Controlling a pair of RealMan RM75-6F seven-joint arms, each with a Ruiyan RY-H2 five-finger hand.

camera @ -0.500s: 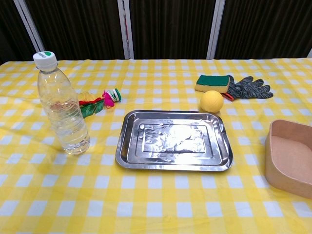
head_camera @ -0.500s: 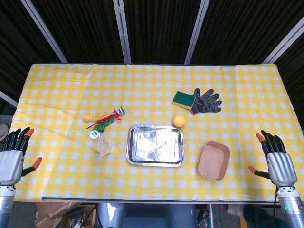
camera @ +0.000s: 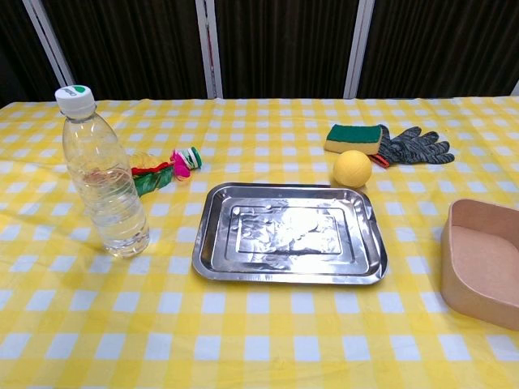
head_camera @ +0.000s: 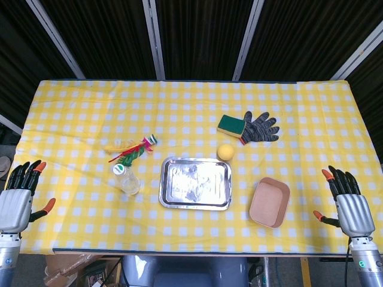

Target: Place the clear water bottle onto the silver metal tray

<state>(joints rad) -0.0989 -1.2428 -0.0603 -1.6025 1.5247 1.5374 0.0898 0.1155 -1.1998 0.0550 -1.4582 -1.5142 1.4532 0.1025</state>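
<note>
1. yellow checked cloth (head_camera: 191, 107) covers the whole table in front of dark slatted panels, and the silver metal tray (head_camera: 195, 183) lies near the middle of it; everything below is placed from that tray.
2. left hand (head_camera: 17, 197) hangs off the table's near left corner, far from the tray, fingers spread and holding nothing.
3. right hand (head_camera: 347, 200) mirrors it off the near right corner, likewise spread and empty.
4. clear water bottle (camera: 104, 174) stands upright just left of the tray, apart from its rim, white cap on, little or no water visible inside.
5. risk one: the bottle is tall, narrow and likely light, so a sideways brush from the incoming left hand could tip it toward the tray or away.
6. risk two: the feathered toy (camera: 166, 168) lies just behind the bottle; fingers wrapping round could snag it.
7. risk three: the tray has a raised rim, so a low carry could catch the bottle's base on it and shove the tray toward the yellow ball (camera: 353, 168) behind its far right corner.
8. risk four: thin plastic may buckle or slip under a hard squeeze.
</note>
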